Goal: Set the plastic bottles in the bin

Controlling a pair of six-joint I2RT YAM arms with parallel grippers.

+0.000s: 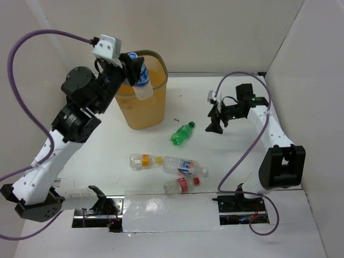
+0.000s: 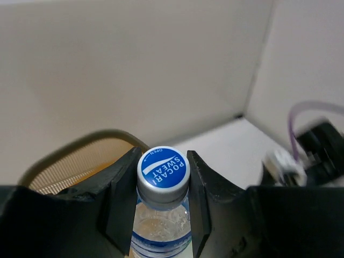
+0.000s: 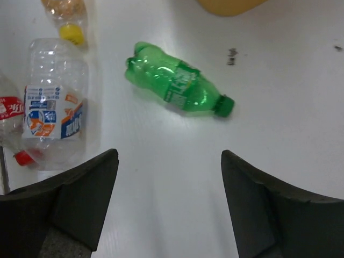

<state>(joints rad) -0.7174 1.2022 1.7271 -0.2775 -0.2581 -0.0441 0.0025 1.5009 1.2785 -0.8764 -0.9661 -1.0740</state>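
Observation:
My left gripper [image 1: 133,66] is shut on the neck of a clear bottle with a blue label [image 1: 142,80] and holds it tilted over the mouth of the orange-yellow mesh bin [image 1: 141,110]. In the left wrist view the jaws clamp just under its blue cap [image 2: 163,171], with the bin's rim [image 2: 80,144] behind. My right gripper [image 1: 216,121] is open and empty above the table, right of a green bottle [image 1: 183,133] that lies on its side. In the right wrist view [image 3: 169,156] the green bottle [image 3: 174,88] lies ahead of the open fingers.
Three more bottles lie near the front: one with a yellow cap [image 1: 144,160], one with a blue-and-orange label [image 1: 183,166] and one with a red label [image 1: 181,184]. White walls enclose the table at the back and right. A purple cable [image 1: 242,156] loops beside the right arm.

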